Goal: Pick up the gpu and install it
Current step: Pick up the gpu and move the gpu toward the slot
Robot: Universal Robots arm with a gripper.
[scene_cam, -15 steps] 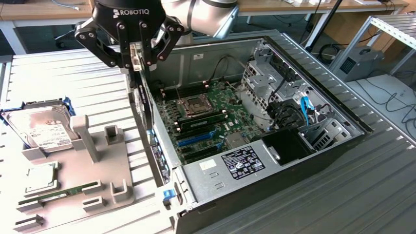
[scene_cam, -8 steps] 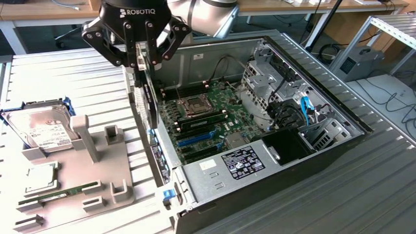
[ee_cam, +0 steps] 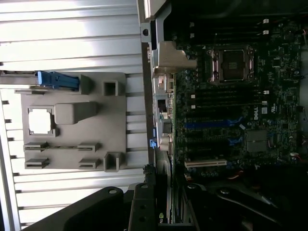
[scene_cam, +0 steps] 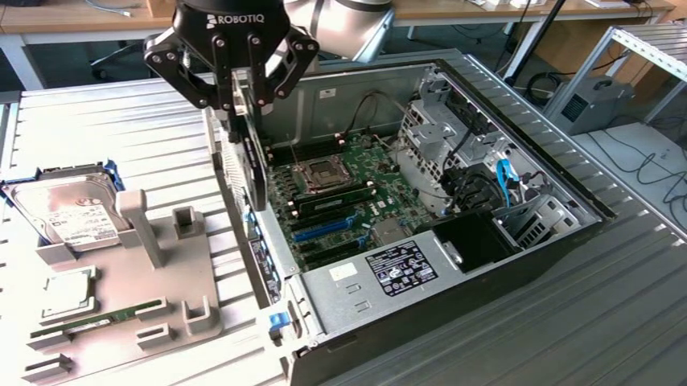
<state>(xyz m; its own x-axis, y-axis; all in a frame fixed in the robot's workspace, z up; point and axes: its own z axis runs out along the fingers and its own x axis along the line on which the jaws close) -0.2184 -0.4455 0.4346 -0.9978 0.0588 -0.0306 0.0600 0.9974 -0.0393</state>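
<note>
While I watched the exterior view, the gripper (scene_cam: 238,103) in the upper left of the frame was clenched on the gpu (scene_cam: 254,173). The card hung upright above the open computer case's (scene_cam: 516,241) edge on the exterior view's left, beside the motherboard (scene_cam: 355,185).

The upper end of the gpu (scene_cam: 256,177) is hidden inside the pincer (scene_cam: 238,100); the grey fixture (scene_cam: 134,310) covers part of the hard drive (scene_cam: 67,215), whose label print is too small to read.

The gpu (scene_cam: 253,165), a thin black card, hangs upright and edge-on over the open computer case (scene_cam: 355,88).
</note>
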